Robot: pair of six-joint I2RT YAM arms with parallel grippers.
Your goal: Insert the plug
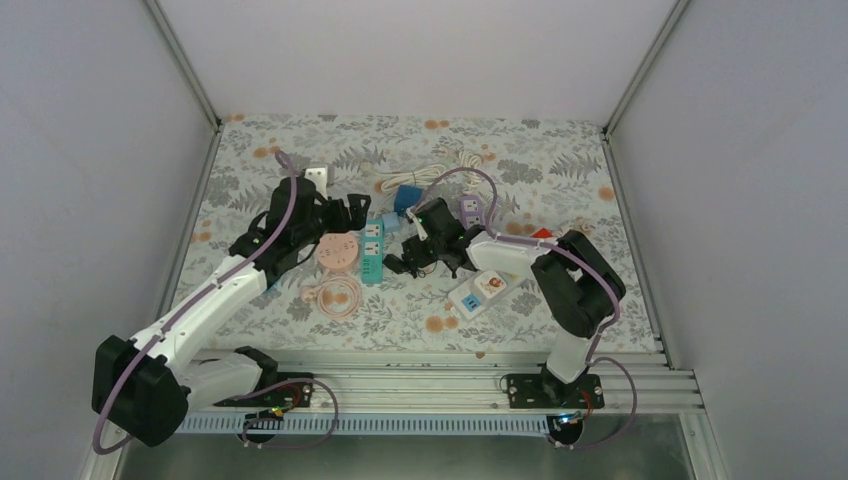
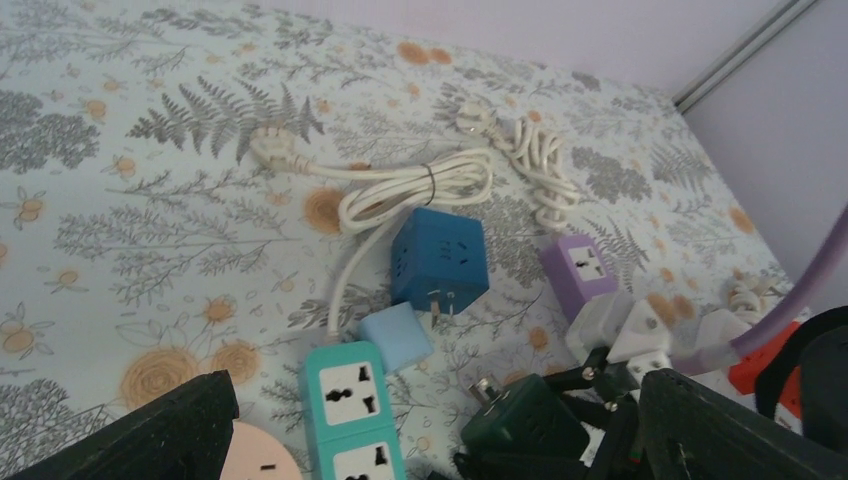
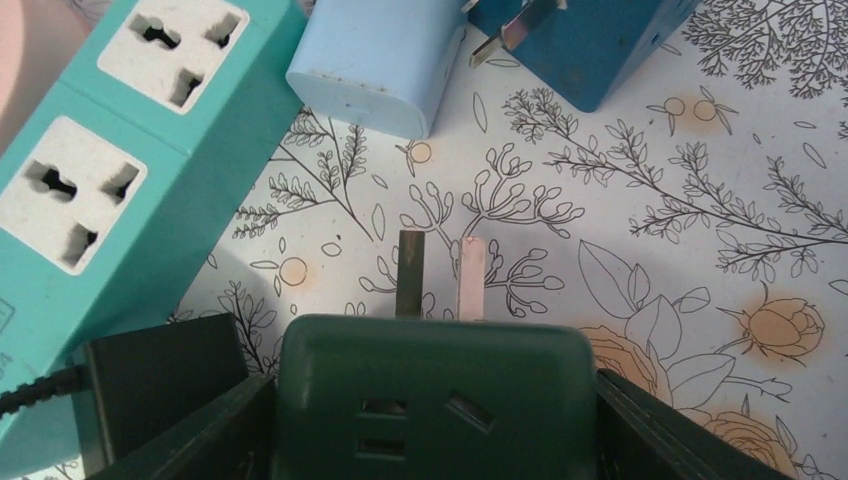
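Near the middle of the table (image 1: 580,170), the right gripper (image 3: 430,405) clamps a dark green cube adapter (image 3: 430,370).
Teal power strip (image 3: 120,170) just beside; left gripper (image 2: 440,435) spread wide, empty.

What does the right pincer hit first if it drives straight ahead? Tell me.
Likely the light blue adapter: the green plug in the right pincer points its prongs across bare cloth at that adapter's near corner. The blue cube lies right of the line; depth is unclear.

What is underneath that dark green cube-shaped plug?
Under its two metal prongs, only the flowered tablecloth shows. Whatever lies below the dark green cube-shaped plug itself is hidden by its body.
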